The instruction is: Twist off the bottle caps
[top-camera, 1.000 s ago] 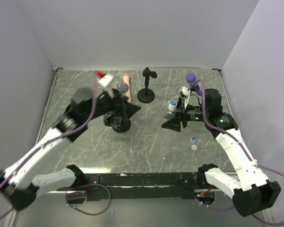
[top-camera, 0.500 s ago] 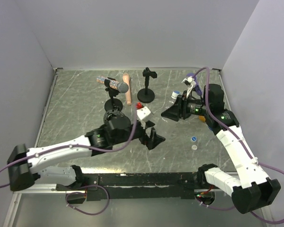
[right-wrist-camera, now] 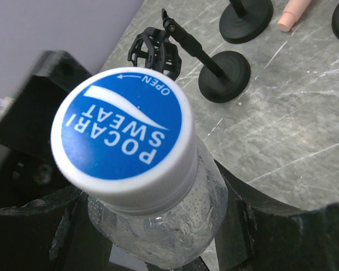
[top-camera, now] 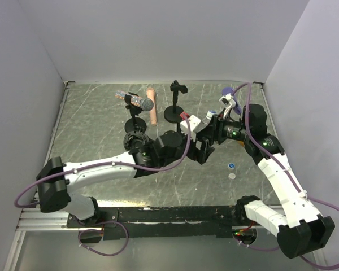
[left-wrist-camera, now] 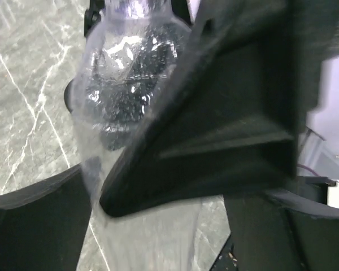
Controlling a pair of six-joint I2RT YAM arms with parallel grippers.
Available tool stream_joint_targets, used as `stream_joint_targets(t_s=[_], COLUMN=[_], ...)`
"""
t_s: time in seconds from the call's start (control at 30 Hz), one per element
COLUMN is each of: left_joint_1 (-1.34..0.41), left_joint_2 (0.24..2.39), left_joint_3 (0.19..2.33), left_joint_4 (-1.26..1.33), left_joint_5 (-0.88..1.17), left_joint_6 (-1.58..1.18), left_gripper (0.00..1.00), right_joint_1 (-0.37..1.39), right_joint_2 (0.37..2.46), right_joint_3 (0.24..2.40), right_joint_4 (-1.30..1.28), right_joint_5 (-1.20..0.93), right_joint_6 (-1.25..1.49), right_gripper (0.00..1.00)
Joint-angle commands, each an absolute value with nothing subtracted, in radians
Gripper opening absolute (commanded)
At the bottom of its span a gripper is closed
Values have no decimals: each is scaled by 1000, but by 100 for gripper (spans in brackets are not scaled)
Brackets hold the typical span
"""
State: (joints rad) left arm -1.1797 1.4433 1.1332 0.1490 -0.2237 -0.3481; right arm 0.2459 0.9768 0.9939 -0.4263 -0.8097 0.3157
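Table [top-camera: 101, 118]: grey marbled top.
Left gripper [top-camera: 201, 142]: jaws astride the clear bottle; they do not grip it yet.
Right gripper [right-wrist-camera: 158, 243]: clamped on the clear bottle.
Clear bottle [right-wrist-camera: 175, 220]: between both grippers.
Bottle cap [right-wrist-camera: 121, 135]: blue-topped, on the bottle.
Loose: blue cap [top-camera: 230, 166] and whitish cap [top-camera: 231, 175], on the table.

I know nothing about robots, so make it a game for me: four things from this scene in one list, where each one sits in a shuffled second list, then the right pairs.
Things
1. Pocari Sweat cap
2. clear bottle
3. small loose blue cap
4. microphone

Places
A. lying on the table, near the right arm
B. up on a stand, back left
C. screwed onto the bottle's neck
D. clamped in the right gripper, off the table

Pairs: 1-C, 2-D, 3-A, 4-B
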Motion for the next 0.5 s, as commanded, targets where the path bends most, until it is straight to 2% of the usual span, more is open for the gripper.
stream_joint_targets(t_s=[0.0,0.1,0.2,0.23,0.3,0.47], left_joint_1=[-1186,-1186,-1184,-1184,-1183,-1155], left_joint_2=[1502,1512,1511,1506,1496,1448], left_joint_3=[1210,1207,1198,1190,1178,1138], left_joint_4=[114,100,92,94,92,66], left_joint_5=[-273,-272,-255,-252,-244,-187], left_joint_6=[-385,-385,-377,-376,-368,-344], left_gripper=[86,75,52,39,32,30], right_joint_1=[241,241,241,239,241,236], right_joint_2=[939,931,933,931,928,907], right_joint_3=[996,993,986,986,986,1008], right_joint_4=[-374,-367,-359,-359,-368,-420], right_joint_5=[-813,-818,-828,-830,-833,-841], right_joint_6=[345,353,351,347,328,195], right_gripper=[40,40,42,46,57,95])
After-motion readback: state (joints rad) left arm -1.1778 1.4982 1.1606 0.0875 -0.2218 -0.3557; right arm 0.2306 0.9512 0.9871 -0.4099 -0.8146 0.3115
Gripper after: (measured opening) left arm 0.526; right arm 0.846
